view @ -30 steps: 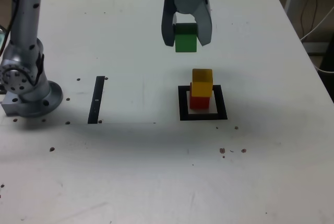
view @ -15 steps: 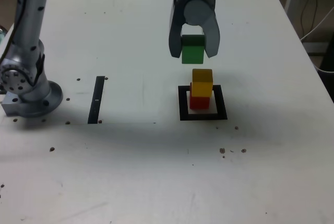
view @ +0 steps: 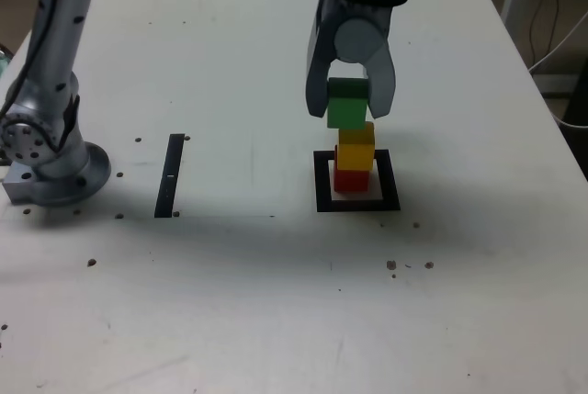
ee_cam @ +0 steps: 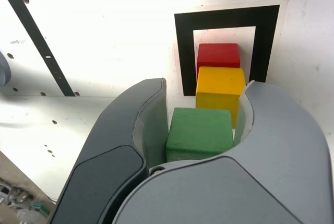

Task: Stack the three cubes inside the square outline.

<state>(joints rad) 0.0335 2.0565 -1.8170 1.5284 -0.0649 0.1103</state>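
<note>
The grey two-fingered gripper hangs pointing down, its jaws clamped on the flat sides of the small matte green cube. In the exterior view the green cube sits level, squared to the table, just above the small matte yellow cube; whether the two touch cannot be told. The wrist view shows the green cube lying slightly off the yellow one rather than squarely over it. The yellow cube rests on the small matte red cube, which stands on the white centre of the flat black square outline. To the exterior view's left, well apart, lies a thin straight black strip on the white tabletop. No writing can be read anywhere.
</note>
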